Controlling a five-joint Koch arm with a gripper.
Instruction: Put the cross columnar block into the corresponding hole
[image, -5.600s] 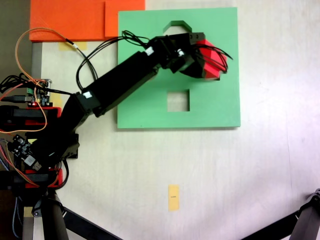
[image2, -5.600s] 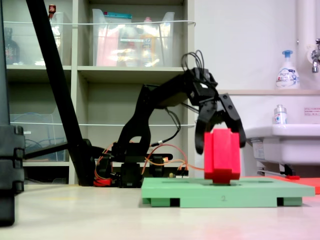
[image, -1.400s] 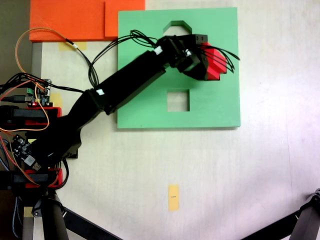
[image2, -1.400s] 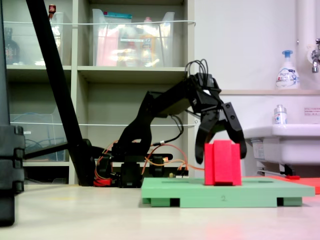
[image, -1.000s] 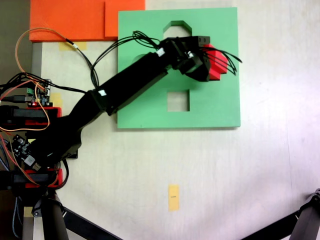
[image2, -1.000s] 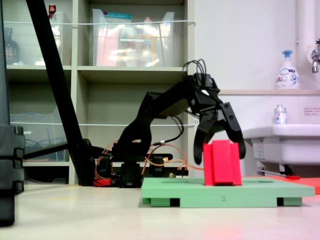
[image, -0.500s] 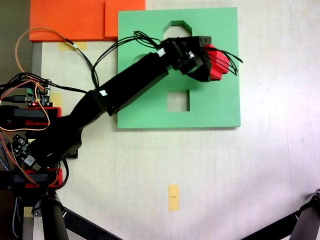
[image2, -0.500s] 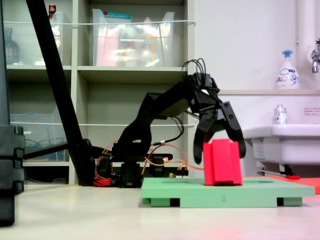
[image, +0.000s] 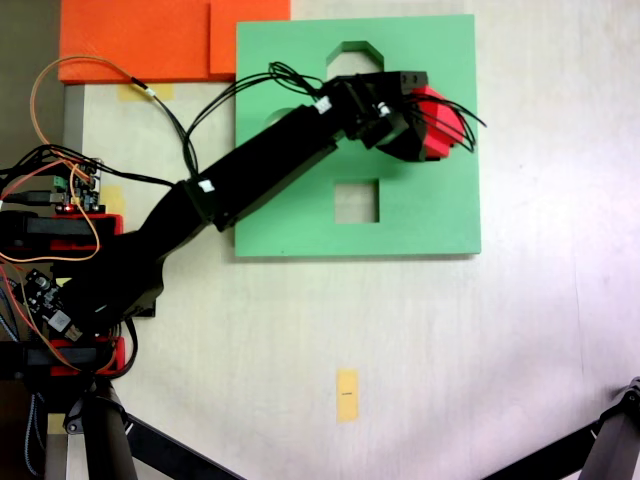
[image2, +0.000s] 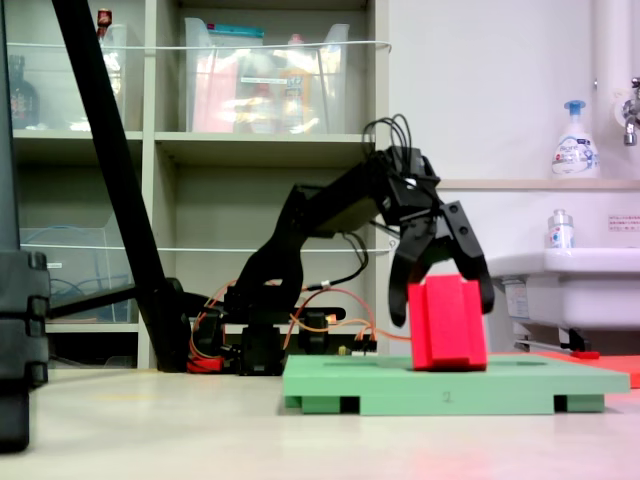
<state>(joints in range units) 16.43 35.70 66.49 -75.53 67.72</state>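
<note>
On a pale tabletop (image: 420, 330), a square green foam board (image: 440, 210) with cutouts carries a bright red foam block with a ribbed, cross-shaped profile (image2: 446, 323), which stands on the board's top face, leaning slightly in the low fixed view. The black robot arm's gripper (image2: 441, 305) straddles the block with its two curved jaws on either side, closed on it and holding it, while in the fixed view from above the gripper (image: 435, 125) and block (image: 437, 128) sit above and to the right of the square cutout (image: 357, 201). The cross-shaped hole is hidden beneath arm and block, so how far the block sits in it cannot be told.
</note>
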